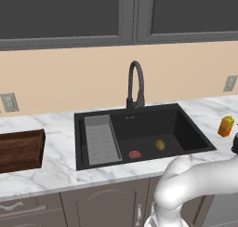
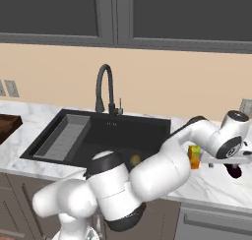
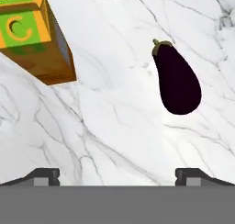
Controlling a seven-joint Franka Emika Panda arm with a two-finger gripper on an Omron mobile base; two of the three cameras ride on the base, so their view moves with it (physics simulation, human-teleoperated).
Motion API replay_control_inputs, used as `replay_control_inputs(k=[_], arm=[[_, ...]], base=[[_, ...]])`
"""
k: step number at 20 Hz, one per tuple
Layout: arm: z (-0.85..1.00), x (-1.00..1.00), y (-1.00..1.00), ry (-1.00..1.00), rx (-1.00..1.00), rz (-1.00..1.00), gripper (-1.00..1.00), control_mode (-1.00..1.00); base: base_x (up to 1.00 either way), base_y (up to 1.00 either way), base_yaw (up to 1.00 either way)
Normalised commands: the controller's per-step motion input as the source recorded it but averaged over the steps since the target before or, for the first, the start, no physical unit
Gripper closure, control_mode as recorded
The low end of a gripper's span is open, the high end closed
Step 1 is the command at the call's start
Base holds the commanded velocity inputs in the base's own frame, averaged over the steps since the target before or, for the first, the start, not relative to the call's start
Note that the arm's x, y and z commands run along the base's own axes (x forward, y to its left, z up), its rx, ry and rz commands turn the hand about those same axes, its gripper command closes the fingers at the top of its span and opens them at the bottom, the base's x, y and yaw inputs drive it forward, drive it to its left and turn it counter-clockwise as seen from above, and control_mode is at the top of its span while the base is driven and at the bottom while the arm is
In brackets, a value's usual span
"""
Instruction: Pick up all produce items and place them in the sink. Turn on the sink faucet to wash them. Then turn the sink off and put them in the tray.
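Note:
The dark purple produce piece (image 3: 176, 81), eggplant-shaped, lies on the marble counter right of the sink; it is also visible in the right base view (image 2: 235, 171). My gripper (image 3: 117, 175) hovers above the counter, open and empty, with the purple piece ahead and to the right of its fingers; it is seen just over that piece (image 2: 227, 161). The olive-yellow produce piece (image 1: 160, 145) rests on the floor of the black sink (image 1: 186, 123). The black gooseneck faucet (image 1: 135, 84) stands behind the basin. The brown wooden tray (image 1: 21, 149) sits on the counter far left.
An orange block with a green top (image 3: 39, 39) stands on the counter left of the purple piece, close to my hand. A flat red disc (image 1: 135, 154) lies in the sink beside the grey ribbed rack (image 1: 100, 140). Dark wall cabinets hang above the backsplash.

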Motion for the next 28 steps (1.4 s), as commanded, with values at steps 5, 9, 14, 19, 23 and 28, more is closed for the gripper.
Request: replay_control_inputs(k=[5, 9, 14, 19, 23, 28], arm=[[-0.19, 0.38, -0.21, 0.02, 0.00, 0.13, -1.00, -1.00], [-0.26, 0.37, -0.18, 0.02, 0.00, 0.13, -1.00, -1.00], [-0.36, 0.25, -0.24, 0.00, -0.02, 0.09, -1.00, -1.00], [-0.36, 0.19, -0.26, 0.00, -0.02, 0.08, -1.00, -1.00], [-0.39, 0.20, -0.24, 0.00, -0.02, 0.06, -1.00, -1.00], [-0.29, 0.10, -0.04, -0.01, 0.00, 0.09, -1.00, -1.00]], base=[[0.00, 0.00, 0.00], [0.00, 0.00, 0.00], [0.00, 0.00, 0.00], [0.00, 0.00, 0.00], [0.00, 0.00, 0.00], [0.00, 0.00, 0.00]])
